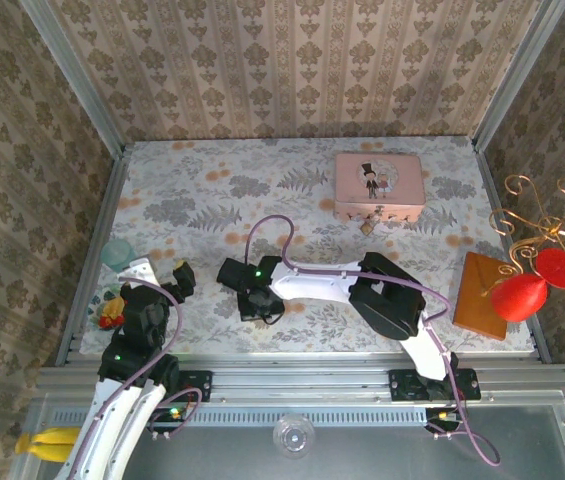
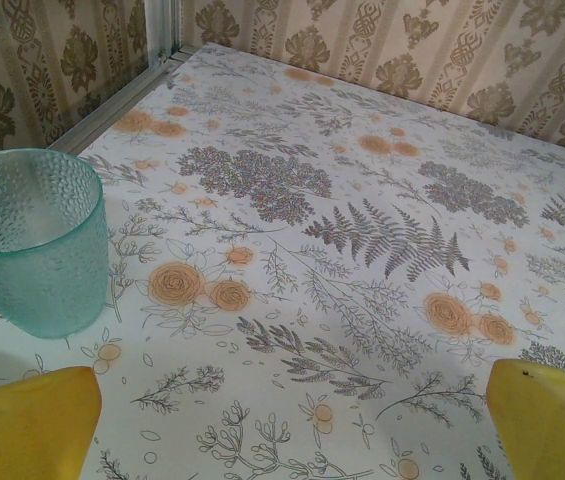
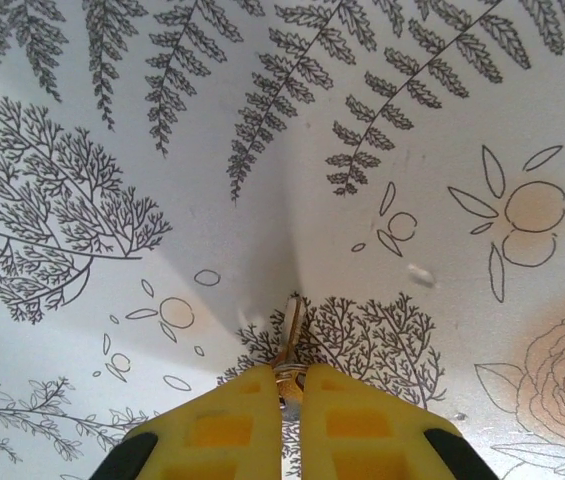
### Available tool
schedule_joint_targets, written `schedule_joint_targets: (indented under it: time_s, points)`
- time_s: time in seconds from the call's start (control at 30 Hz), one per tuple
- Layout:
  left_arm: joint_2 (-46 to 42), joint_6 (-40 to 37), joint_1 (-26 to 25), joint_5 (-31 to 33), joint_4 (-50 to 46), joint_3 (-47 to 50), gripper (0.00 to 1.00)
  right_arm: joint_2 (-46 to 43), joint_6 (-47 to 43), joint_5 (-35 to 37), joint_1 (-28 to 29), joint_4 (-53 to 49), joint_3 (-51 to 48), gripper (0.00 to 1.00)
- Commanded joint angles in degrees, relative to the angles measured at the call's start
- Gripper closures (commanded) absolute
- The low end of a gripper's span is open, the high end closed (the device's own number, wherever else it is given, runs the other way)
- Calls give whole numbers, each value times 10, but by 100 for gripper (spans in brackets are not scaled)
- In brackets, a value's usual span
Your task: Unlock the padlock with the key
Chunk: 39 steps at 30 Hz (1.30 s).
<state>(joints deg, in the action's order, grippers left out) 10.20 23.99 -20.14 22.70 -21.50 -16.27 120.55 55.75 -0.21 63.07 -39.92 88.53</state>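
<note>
You had the key (image 3: 291,318) pinched in the right gripper (image 3: 290,378) at the tabletop — the pickup step — and next it needed carrying to the padlock (image 1: 368,226), carefully aimed.

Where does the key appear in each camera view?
Top external: hidden under the right gripper, just left of and below the picture's centre.
Right wrist: the key at bottom centre, pinched between the yellow fingers.
Shared landmark: the floral tablecloth.

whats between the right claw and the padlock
Top view: no object, just flowered tabletop crossed by the arm's purple cable loop, between the right claw and the padlock.
</note>
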Motion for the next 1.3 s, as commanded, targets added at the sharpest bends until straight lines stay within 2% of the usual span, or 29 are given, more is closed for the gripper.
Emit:
schedule_joint_targets:
  time_s: [0.0, 0.3, 0.37, 0.5, 0.83, 1.27]
  points:
    - [-9, -2, 5, 1, -9, -14, 0, -30, 8, 28, 4, -1, -28, 92]
    - [-9, -6, 6, 0, -9, -15, 0, -47, 11, 28, 5, 18, -53, 93]
    - [-8, -7, 5, -1, -9, -15, 0, -50, 1, 28, 9, 25, -50, 89]
    - [-9, -7, 5, 0, -10, -14, 0, -45, -20, 31, 24, 18, -25, 73]
    - [-8, -7, 6, 2, -11, -16, 0, 5, -50, 16, 37, -22, 46, 57]
    - [-35, -4, 6, 16, -26, -16, 0, 80, -52, 18, 39, -115, 132, 54]
